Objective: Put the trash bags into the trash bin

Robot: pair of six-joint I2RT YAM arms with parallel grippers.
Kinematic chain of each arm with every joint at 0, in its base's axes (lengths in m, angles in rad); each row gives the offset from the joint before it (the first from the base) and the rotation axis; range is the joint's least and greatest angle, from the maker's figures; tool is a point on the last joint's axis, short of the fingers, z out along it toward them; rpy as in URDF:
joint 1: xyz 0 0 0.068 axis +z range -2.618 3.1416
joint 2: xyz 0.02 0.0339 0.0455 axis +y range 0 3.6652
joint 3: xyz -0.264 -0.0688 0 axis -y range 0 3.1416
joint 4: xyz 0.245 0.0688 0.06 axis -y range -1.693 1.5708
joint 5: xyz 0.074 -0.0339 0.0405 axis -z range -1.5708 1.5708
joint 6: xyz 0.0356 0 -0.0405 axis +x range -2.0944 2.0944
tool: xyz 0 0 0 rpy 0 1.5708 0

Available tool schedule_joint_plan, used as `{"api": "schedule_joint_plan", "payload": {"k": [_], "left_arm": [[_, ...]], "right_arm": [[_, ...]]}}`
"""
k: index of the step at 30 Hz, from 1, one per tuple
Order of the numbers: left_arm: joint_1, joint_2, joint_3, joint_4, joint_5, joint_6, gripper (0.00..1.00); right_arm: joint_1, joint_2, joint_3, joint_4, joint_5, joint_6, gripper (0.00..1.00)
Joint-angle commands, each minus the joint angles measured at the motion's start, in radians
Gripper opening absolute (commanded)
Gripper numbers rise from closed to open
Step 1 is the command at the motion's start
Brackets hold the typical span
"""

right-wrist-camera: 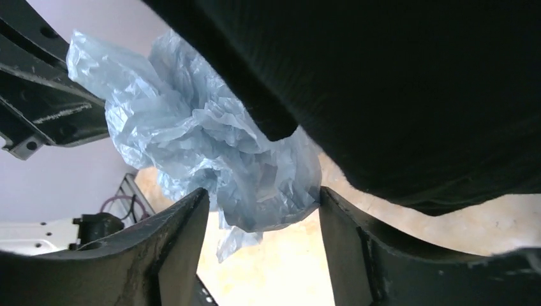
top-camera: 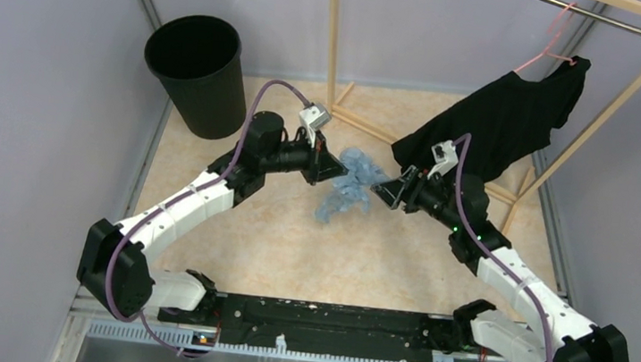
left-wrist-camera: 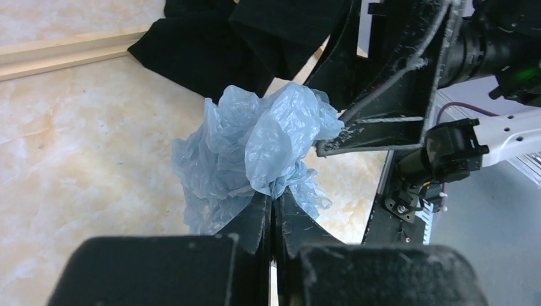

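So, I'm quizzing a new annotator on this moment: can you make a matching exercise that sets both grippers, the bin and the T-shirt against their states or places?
Things:
1. left gripper
2. right gripper
3. trash bin
4. T-shirt

States or places:
A. hangs from the wooden rack
B. jaws apart, trash bag between them
C. stands upright at the far left, apart from the bag
D. shut on the trash bag

Pairs: 1-D, 2-B, 3-C, 4-A.
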Motion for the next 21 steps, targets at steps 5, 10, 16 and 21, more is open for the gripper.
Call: {"api": "schedule_joint_plan", "payload": {"k": [5, 10, 16, 21], "left_arm": [[-0.006, -0.039, 0.001, 0.039, -0.05, 0.021, 0.0], [-0.005, -0.096, -0.009, -0.001, -0.288, 0.037, 0.0], [-0.005, -0.182, -0.057, 0.006, -0.591, 0.024, 0.0], [-0.005, -0.215, -0.089, 0.046, -0.604, 0.035, 0.0]], "right_arm": [[-0.003, -0.024, -0.037, 0.087, 0.034, 0.031, 0.21], [-0.005, -0.112, -0.083, -0.068, 0.188, -0.021, 0.03], [-0.006, -0.207, -0.082, -0.285, 0.424, -0.122, 0.0], [-0.006, -0.237, -0.049, -0.335, 0.395, -0.194, 0.0]]}}
